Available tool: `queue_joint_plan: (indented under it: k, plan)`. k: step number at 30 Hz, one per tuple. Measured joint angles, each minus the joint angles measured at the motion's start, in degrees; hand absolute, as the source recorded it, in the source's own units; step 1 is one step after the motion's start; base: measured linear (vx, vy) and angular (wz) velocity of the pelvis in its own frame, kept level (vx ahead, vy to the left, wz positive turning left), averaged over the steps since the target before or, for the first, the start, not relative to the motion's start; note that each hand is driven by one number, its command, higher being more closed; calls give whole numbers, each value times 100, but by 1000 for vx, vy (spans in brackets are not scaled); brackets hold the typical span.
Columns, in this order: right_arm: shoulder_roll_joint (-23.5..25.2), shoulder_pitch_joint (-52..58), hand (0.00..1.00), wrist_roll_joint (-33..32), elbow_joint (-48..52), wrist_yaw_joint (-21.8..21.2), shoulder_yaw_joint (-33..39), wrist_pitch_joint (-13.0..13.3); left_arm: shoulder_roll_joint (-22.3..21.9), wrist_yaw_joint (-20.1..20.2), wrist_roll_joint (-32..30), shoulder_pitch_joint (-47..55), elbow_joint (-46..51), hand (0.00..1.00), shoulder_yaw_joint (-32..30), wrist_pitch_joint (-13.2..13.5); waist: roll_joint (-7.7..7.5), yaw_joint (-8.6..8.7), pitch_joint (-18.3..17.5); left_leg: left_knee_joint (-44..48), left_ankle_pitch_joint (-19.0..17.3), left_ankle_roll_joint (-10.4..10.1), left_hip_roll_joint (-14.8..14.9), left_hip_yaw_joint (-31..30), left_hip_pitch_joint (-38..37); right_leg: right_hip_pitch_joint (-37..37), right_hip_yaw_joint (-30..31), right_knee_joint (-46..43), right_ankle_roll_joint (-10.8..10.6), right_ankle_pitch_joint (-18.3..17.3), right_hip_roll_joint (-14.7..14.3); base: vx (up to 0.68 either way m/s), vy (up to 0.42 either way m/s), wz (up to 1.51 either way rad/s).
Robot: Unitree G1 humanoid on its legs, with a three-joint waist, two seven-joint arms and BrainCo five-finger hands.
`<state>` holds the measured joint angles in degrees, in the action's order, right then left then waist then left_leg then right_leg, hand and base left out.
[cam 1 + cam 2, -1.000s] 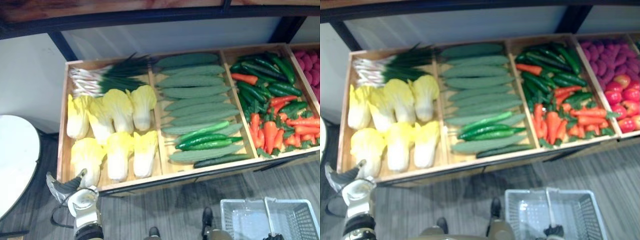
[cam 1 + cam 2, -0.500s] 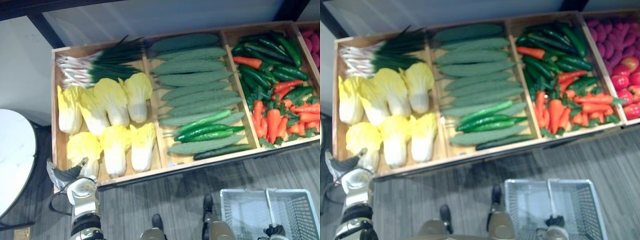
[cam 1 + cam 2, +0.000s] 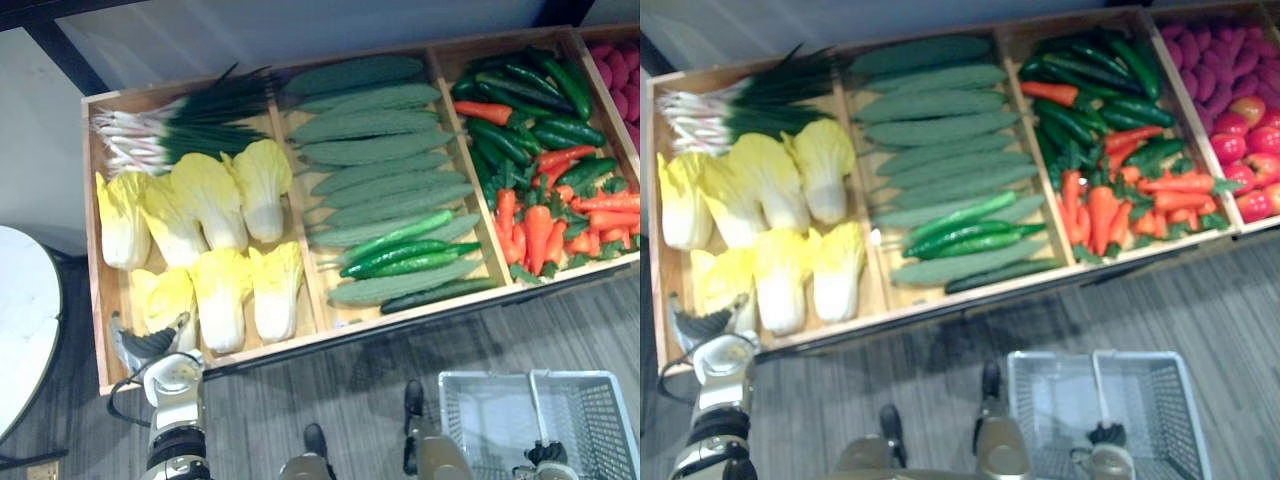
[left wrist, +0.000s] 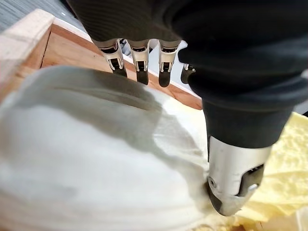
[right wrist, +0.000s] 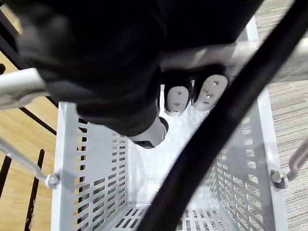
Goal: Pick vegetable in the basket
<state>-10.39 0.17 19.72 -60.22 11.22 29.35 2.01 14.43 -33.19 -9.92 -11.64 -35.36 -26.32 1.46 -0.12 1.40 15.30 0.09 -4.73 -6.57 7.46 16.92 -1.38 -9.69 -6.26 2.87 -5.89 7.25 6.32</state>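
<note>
Several pale yellow napa cabbages point(image 3: 218, 290) lie in the left compartment of a wooden crate point(image 3: 92, 300). My left hand point(image 3: 150, 345) reaches over the crate's front left corner onto the nearest cabbage point(image 3: 165, 297). In the left wrist view its fingers point(image 4: 139, 60) curl down over the cabbage's far side and the thumb point(image 4: 231, 187) rests against its side. A white plastic basket point(image 3: 495, 410) hangs low at the right. My right hand point(image 3: 1105, 440) is shut on its handle point(image 5: 240, 48), with fingers point(image 5: 192, 94) curled round it.
Spring onions point(image 3: 170, 135) lie behind the cabbages. Cucumbers and bitter gourds point(image 3: 380, 170) fill the middle compartment, with peppers and carrots point(image 3: 545, 190) to the right, then purple and red produce point(image 3: 1240, 120). A white round table point(image 3: 25, 330) stands at the left.
The camera has shifted, so the crate sits higher and further left. My left hand has moved forward over the crate's front edge onto the nearest cabbage. The right hand still holds the basket.
</note>
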Motion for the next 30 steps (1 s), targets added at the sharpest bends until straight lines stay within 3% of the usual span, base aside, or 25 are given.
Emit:
queue_joint_plan:
  k: [16, 17, 30]
  plan:
    - [-25, -9, 100, -3, -125, 23, -59, -3, -98, 105, 36, 70, -602, 0, 118, 118, -3, 7, 4, 10, -122, 51, -16, 154, -124, 76, 156, 97, -43, 29, -13, 6, -5, -4]
    - [-31, -9, 100, -3, -127, 25, -59, -4, -98, 106, 58, 78, -620, 100, 114, 123, 1, 5, 5, 10, -122, 51, -17, 159, -129, 76, 161, 96, -44, 30, -13, 23, -10, -3]
    - [-184, -83, 100, 1, -147, -20, -255, -8, 203, 205, 72, -8, -1247, 100, 107, 298, 13, 8, 38, 22, -167, 27, -37, 275, -183, 62, 303, 116, -77, 52, -15, -20, -23, -5]
